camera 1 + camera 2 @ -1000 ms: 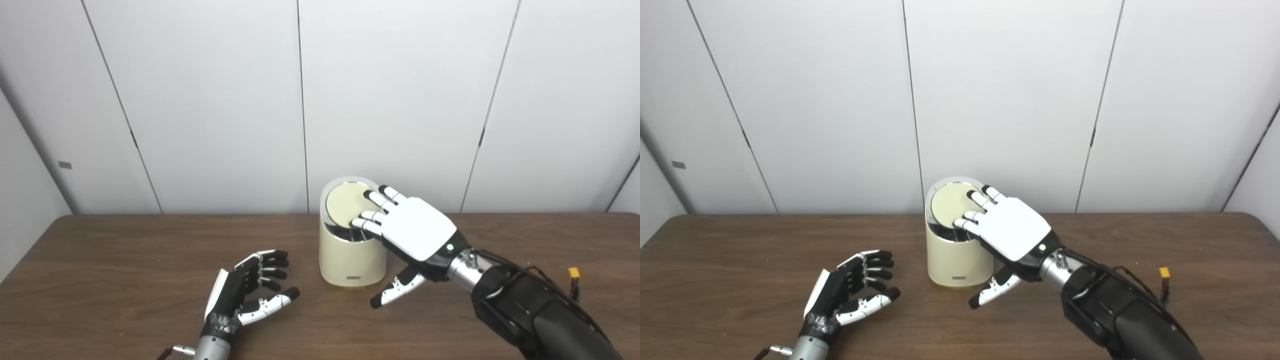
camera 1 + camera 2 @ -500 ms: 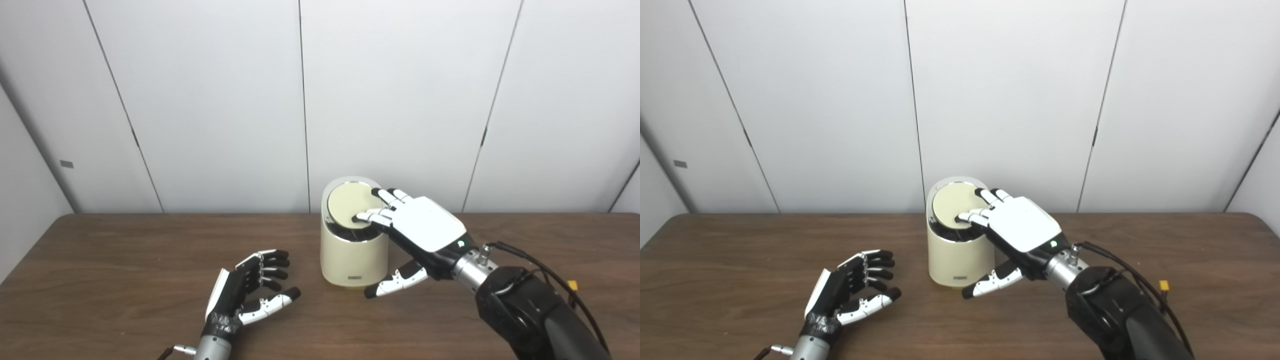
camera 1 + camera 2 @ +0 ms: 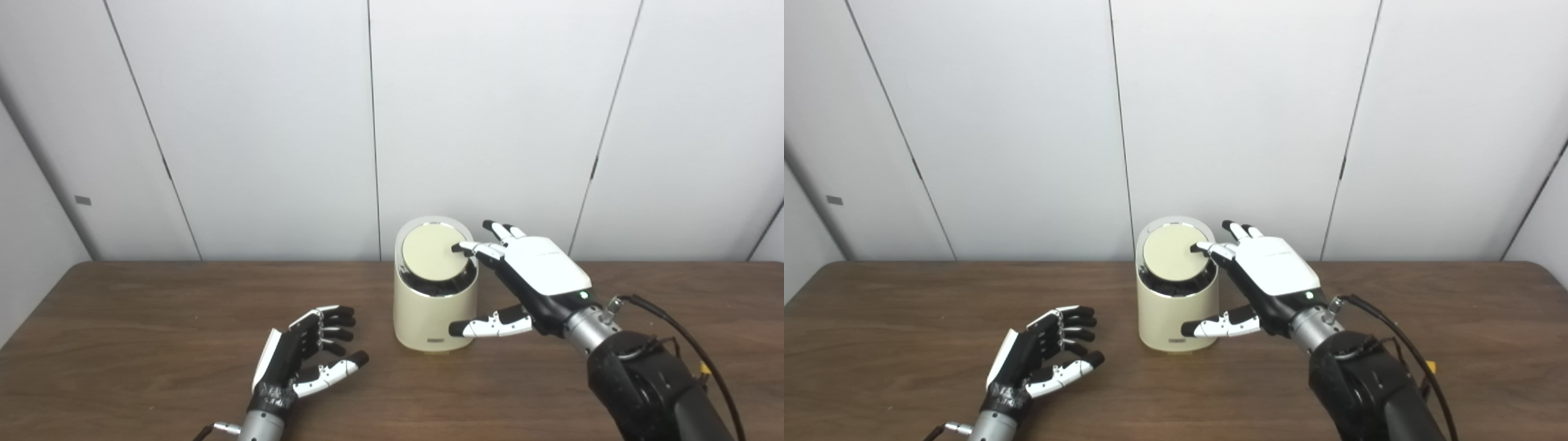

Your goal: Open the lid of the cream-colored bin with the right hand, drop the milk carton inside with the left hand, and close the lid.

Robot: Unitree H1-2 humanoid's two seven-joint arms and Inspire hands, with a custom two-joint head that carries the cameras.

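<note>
The cream-colored bin (image 3: 433,318) stands mid-table near the wall. Its round lid (image 3: 430,253) is tilted, with a dark gap under its front edge. My right hand (image 3: 534,278) is open beside the bin's right side; one fingertip touches the lid's right edge and the thumb reaches toward the bin's front wall. My left hand (image 3: 300,358) is partly closed and empty, palm toward the bin, resting low over the table left of the bin. No milk carton is in view.
The brown wooden table (image 3: 153,331) runs to a white panelled wall. A small yellow connector (image 3: 1428,367) on a cable lies at the right, behind my right forearm.
My right hand has slid off the lid to the right and turned more upright. The lid has not moved. The left hand has not moved.
</note>
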